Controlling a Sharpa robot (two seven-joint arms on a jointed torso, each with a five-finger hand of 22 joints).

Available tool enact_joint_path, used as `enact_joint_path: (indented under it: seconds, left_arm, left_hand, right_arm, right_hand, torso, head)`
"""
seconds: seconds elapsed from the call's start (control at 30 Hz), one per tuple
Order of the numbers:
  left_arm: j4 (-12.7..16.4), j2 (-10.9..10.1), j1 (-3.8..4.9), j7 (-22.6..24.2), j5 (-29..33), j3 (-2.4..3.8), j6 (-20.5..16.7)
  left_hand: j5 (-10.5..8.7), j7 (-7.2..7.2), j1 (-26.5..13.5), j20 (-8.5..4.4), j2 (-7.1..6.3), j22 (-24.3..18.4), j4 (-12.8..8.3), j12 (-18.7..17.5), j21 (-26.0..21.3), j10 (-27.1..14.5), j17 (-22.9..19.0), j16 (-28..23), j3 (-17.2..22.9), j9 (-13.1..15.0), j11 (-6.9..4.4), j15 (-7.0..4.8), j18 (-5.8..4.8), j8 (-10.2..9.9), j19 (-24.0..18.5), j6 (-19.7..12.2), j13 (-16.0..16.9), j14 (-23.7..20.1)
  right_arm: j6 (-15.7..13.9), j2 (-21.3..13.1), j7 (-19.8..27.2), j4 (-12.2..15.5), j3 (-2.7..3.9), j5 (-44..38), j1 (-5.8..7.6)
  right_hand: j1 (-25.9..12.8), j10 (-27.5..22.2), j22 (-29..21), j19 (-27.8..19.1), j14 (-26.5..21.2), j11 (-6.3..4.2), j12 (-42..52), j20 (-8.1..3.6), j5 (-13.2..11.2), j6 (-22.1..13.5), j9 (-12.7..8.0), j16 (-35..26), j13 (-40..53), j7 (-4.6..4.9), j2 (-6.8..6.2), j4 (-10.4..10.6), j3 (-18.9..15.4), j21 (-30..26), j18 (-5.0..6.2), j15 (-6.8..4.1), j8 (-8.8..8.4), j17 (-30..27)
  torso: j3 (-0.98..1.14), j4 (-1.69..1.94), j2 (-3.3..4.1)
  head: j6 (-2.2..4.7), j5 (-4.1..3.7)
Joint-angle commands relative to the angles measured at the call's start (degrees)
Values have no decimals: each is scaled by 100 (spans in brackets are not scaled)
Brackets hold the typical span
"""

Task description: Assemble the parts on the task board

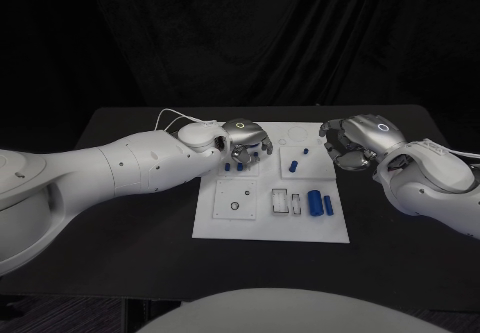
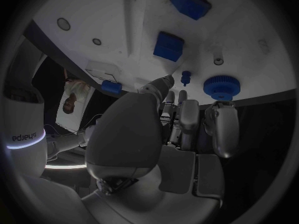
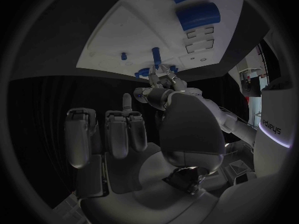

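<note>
On both white arms (wrist bands) (image 2: 25, 137) reads "sharpa".

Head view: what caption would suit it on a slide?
Two robot hands, left and right, hover over the far edge of a white board holding blue parts.

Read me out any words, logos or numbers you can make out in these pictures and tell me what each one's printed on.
"sharpa": on the white wrist cuff behind the left robot hand, appearing upside down at.
"sharpa": on the white wrist cuff behind the right robot hand, running sideways at.
The task board carries small markings beside its slots, too small to read.
</note>
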Motion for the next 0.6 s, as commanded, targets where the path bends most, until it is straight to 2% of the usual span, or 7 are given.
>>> enact_joint_path:
  seconds: [0.03, 0.2, 0.3, 0.6]
  left_arm:
    - [-11, -3, 18, -96, -26, 5, 237]
    - [-54, -1, 18, -109, -26, 5, 193]
    - [-87, 1, 18, -111, -26, 5, 147]
    - [-192, 16, 17, -135, -26, 5, 160]
  left_hand:
    - [40, 22, -12, 12, -66, 1115, -40, 45, 9, 54, -1, 32, 3, -10, 10, 11, -52, 2, 40, 26, -9, 41]
    - [146, 36, 20, 17, -59, 1117, -77, 52, 9, 60, -23, 33, 48, -35, 17, 18, -52, 4, 44, 58, -18, 32]
    - [168, 35, 28, 17, -57, 1115, -87, 53, 3, 61, -20, 37, 60, -41, 17, 18, -51, 4, 41, 64, -21, 34]
    - [302, 24, 67, 15, -16, 1111, -131, 31, -16, 29, -82, 20, 157, -72, 23, 12, -46, 8, 29, 115, -52, -2]
  right_arm:
    - [8, 3, -93, -4, 4, -15, -10]
    - [38, 15, -94, -10, 4, -15, -10]
    - [59, 24, -99, -14, 4, -15, -11]
    - [107, 31, -125, -18, 4, -15, -11]
  right_hand:
    - [-46, 432, 1388, 429, 539, -15, -27, -33, -23, 13, 9, -28, 1284, 2, 24, -31, -11, -9, 2, -32, 41, 1261]
    - [-44, 433, 1387, 428, 538, -14, -26, -32, -23, 26, 10, -30, 1286, 3, 29, -36, -10, -12, 2, -31, 51, 1255]
    - [-44, 434, 1387, 428, 537, -14, -25, -32, -22, 31, 10, -32, 1286, 3, 32, -38, -9, -11, 2, -31, 54, 1252]
    - [-41, 432, 1386, 427, 537, -13, -27, -32, -22, 50, 11, -33, 1283, 3, 41, -43, -7, -13, 3, -30, 67, 1249]
  torso:
    - [14, -25, 8]
    - [26, -44, 18]
    - [14, -29, 12]
    - [8, -11, 12]
  head:
    - [-1, 8]
    - [-1, 24]
    - [-1, 6]
    - [-1, -33]
